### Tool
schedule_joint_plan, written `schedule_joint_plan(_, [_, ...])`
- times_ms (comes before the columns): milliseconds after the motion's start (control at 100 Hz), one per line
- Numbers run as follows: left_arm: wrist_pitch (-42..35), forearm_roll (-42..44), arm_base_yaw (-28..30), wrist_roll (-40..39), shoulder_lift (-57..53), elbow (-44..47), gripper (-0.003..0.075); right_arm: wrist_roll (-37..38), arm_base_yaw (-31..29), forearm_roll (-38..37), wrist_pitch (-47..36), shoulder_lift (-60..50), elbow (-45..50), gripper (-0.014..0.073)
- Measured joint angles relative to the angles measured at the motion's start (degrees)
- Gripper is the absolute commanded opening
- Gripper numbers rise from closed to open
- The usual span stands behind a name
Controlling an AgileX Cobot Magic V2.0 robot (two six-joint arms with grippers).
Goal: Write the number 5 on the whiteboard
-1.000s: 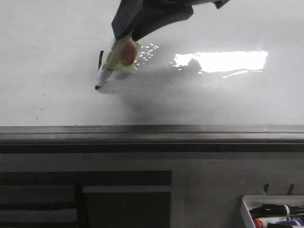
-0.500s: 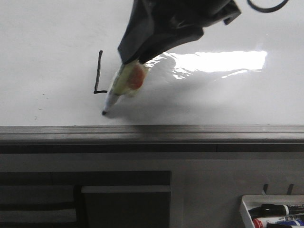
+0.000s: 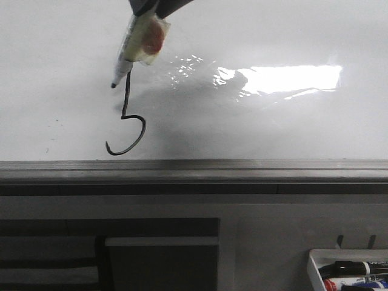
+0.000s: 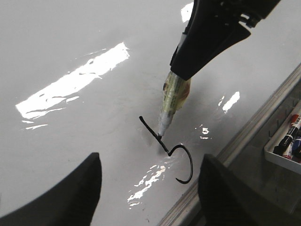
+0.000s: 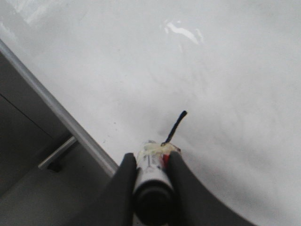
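The whiteboard [image 3: 254, 121] fills the upper front view, with a glare patch and a grey ledge [image 3: 194, 171] along its bottom edge. The number 5 [image 3: 125, 103] is a thin black stem with a curled hook; no top stroke shows. It also shows in the left wrist view [image 4: 181, 153]. My right gripper [image 3: 148, 7] is shut on a marker [image 3: 138, 42], whose tip is beside the upper stem. The right wrist view shows the gripper [image 5: 151, 157] clamping the marker [image 5: 153, 181]. My left gripper [image 4: 151, 157] is open and empty, held back from the board, facing the digit.
A white tray [image 3: 315, 264] holding several markers hangs below the ledge at the lower right; it also shows in the left wrist view [image 4: 277, 157]. Dark cabinet panels lie under the ledge. The right arm [image 4: 216, 33] reaches over the board above the digit.
The marker drew the short turn and the curled hook at the bottom of the stem, then moved up the board to the top of the stem. The right gripper rose mostly out of the front view.
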Motion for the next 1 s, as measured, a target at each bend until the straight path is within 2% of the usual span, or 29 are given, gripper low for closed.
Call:
schedule_joint_plan(180, [0.0, -0.27, 0.0, 0.0, 0.0, 0.0, 0.0405, 0.0, -1.29, -0.14, -3.35, 0.0, 0.0, -0.0058])
schedule_joint_plan(640, [0.42, -1.51, 0.0, 0.0, 0.0, 0.0, 0.0405, 0.0, -3.0, 0.47, -4.86, 1.89, 0.0, -0.0058])
schedule_joint_plan(1000, [0.42, -1.51, 0.0, 0.0, 0.0, 0.0, 0.0405, 0.21, -6.6, 2.63, -1.1, 0.41, -0.12, -0.0058])
